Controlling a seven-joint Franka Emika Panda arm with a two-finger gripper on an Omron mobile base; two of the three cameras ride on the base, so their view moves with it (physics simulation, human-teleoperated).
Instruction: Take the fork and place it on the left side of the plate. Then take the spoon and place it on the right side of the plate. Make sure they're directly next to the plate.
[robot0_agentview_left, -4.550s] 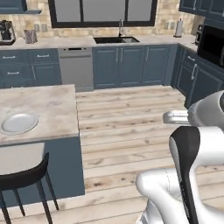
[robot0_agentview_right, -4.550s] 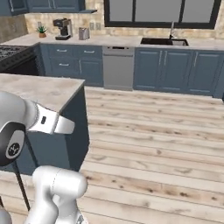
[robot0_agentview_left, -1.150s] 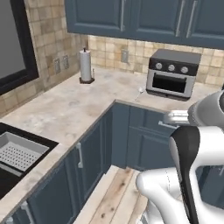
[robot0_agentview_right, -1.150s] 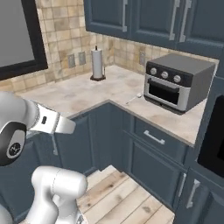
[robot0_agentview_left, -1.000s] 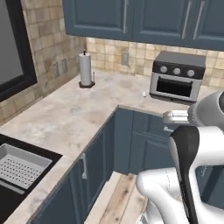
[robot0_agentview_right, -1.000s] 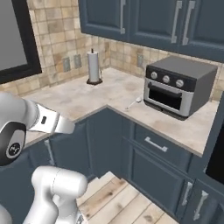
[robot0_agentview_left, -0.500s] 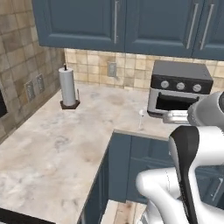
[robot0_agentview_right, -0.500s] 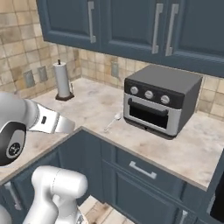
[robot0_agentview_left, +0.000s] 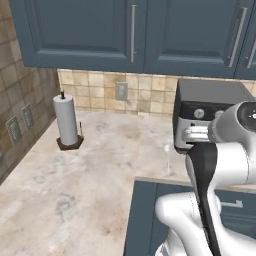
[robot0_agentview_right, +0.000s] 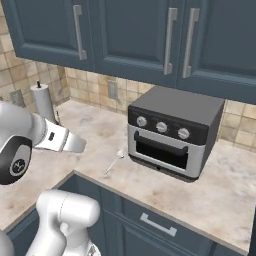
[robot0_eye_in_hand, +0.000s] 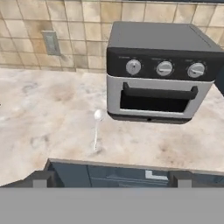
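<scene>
My hand (robot0_eye_in_hand: 112, 183) hangs empty, fingers apart; the spoon (robot0_eye_in_hand: 97, 127) lies untouched on the tabletop (robot0_eye_in_hand: 48, 118) at eleven o'clock; both placements remain undone.

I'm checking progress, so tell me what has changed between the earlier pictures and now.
The base drove from the island with the plate to the corner counter, so the whole view shifted; the things themselves did not move. The spoon now lies close ahead on the counter beside the toaster oven, with the paper towel roll to the left. Nothing was taken hold of or let go. The arm kept its tucked pose throughout, and the gripper is open.
</scene>
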